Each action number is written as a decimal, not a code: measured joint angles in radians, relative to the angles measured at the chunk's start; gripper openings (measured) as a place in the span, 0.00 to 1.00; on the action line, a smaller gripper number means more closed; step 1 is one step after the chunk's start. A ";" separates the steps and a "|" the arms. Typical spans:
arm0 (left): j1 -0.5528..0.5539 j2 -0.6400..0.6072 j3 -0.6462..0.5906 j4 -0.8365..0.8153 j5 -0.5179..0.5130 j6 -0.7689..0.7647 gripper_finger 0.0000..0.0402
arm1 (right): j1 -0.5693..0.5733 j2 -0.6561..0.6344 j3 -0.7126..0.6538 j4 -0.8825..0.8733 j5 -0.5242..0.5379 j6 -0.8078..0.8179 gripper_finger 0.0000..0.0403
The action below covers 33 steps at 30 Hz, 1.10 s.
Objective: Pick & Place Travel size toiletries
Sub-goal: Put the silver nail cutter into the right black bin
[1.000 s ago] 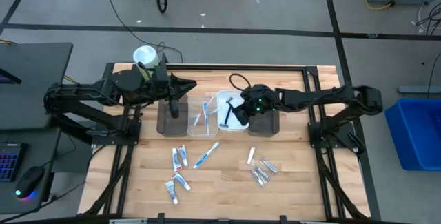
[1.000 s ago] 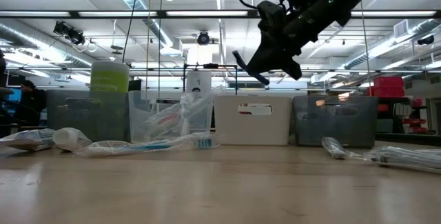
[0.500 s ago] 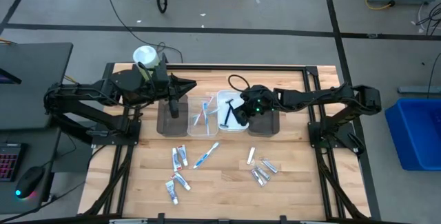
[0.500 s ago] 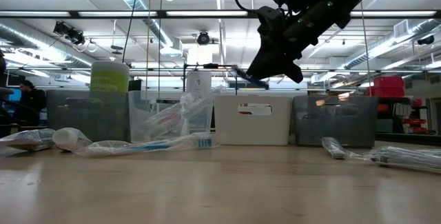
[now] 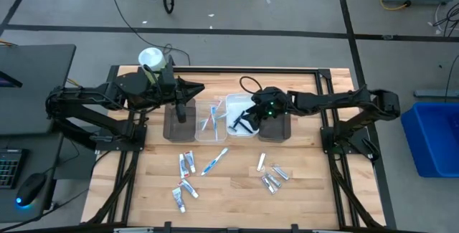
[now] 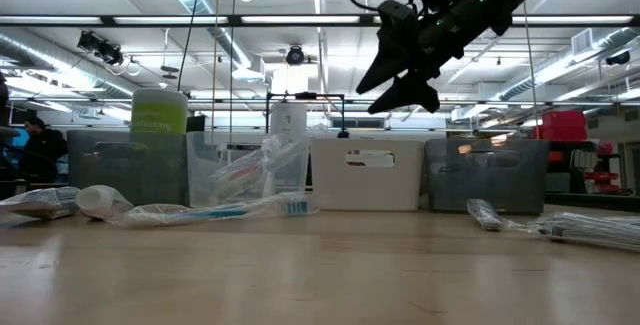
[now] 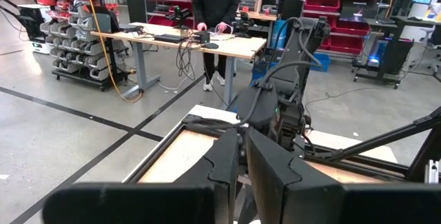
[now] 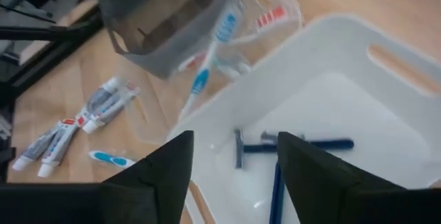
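Note:
My right gripper [image 5: 241,124] [image 8: 234,140] hovers open above the white tray [image 5: 232,102], its fingers pointing down into it. Two black razors [image 8: 303,145] lie flat on the tray's floor below the fingers, apart from them. The clear tray [image 5: 208,122] next to it holds blue-white toothbrushes [image 8: 210,52]. On the bare wood lie toothpaste tubes [image 5: 186,164], one toothbrush [image 5: 215,161] and small silvery tubes [image 5: 272,178]. My left gripper [image 5: 182,110] waits shut above the left dark tray [image 5: 174,127], holding nothing.
A second dark tray [image 5: 277,130] stands to the right of the white one. A green-white canister [image 5: 150,59] stands at the table's far left corner. In the left wrist view a person works at a bench in the room beyond the table.
My right gripper has opened above the white tray and let go of a black razor. The razor stuck out of the fingers before; now it is gone from them and lies in the tray. The arm has stayed nearly in place.

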 joint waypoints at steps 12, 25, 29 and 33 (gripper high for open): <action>0.000 0.000 0.000 0.000 0.007 0.000 0.10 | 0.083 -0.160 -0.001 0.003 0.001 -0.179 0.32; 0.000 0.000 0.000 0.000 0.007 0.000 0.10 | 0.309 -0.239 -0.001 -0.015 -0.001 -0.357 0.14; 0.000 0.000 0.000 0.000 0.016 0.000 0.10 | 0.364 -0.239 -0.001 -0.026 0.000 -0.424 0.14; 0.000 0.000 0.000 0.000 0.094 0.000 0.10 | 0.402 -0.239 -0.001 -0.043 0.000 -0.459 0.13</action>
